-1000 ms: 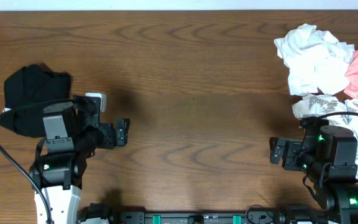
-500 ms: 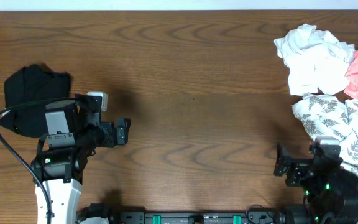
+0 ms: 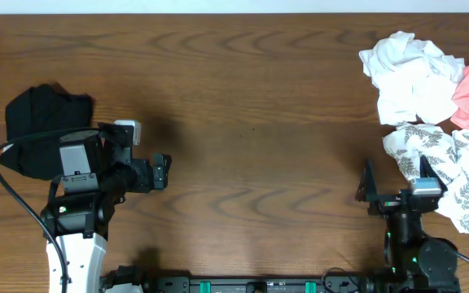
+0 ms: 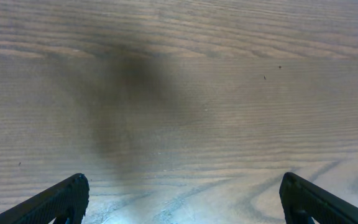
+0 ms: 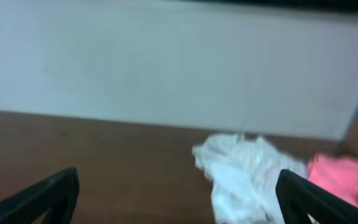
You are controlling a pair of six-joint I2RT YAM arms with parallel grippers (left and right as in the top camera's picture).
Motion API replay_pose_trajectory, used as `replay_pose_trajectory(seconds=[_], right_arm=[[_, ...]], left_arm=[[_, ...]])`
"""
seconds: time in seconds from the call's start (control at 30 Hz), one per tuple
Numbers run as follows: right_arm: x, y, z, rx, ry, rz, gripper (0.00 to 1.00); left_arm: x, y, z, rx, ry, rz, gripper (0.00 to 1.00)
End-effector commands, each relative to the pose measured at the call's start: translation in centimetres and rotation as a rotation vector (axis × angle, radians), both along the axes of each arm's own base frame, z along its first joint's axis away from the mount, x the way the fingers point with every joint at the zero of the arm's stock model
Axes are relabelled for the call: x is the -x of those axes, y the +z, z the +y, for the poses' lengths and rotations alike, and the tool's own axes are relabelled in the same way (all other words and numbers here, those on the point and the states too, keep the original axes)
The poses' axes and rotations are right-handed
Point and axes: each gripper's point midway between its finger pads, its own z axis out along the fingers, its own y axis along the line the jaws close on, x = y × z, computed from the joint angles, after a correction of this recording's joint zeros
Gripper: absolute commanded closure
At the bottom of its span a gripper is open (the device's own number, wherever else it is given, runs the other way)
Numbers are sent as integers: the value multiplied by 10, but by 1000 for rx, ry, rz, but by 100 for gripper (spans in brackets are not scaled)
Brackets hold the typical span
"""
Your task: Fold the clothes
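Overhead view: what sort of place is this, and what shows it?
Likely a robotics lab bench: a wooden table, a robot arm at its edge, and crumpled clothes heaped in one corner.

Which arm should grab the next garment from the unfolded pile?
Right. The right gripper is open, right beside the leaf-print garment. The left gripper, also open, sits across the table near the black cloth, far from the unfolded clothes.

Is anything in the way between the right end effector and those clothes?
Nothing visible. The leaf-print garment lies right next to the open right end effector; the white garment lies farther back across bare wooden table.
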Motion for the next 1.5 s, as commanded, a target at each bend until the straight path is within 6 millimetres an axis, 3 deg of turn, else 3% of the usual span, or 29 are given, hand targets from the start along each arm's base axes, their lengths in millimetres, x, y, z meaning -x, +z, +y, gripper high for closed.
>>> replay_pose_trajectory(seconds=[0.0, 0.43, 1.47], right_arm=[[-8, -22, 0, 67, -8, -7, 1], [-13, -75, -6, 83, -41, 138, 1], [-13, -76, -6, 83, -43, 140, 1]], left_arm=[[1, 0, -2, -2, -24, -5, 2], [1, 0, -2, -2, -24, -5, 2], [1, 0, -2, -2, -24, -7, 2]])
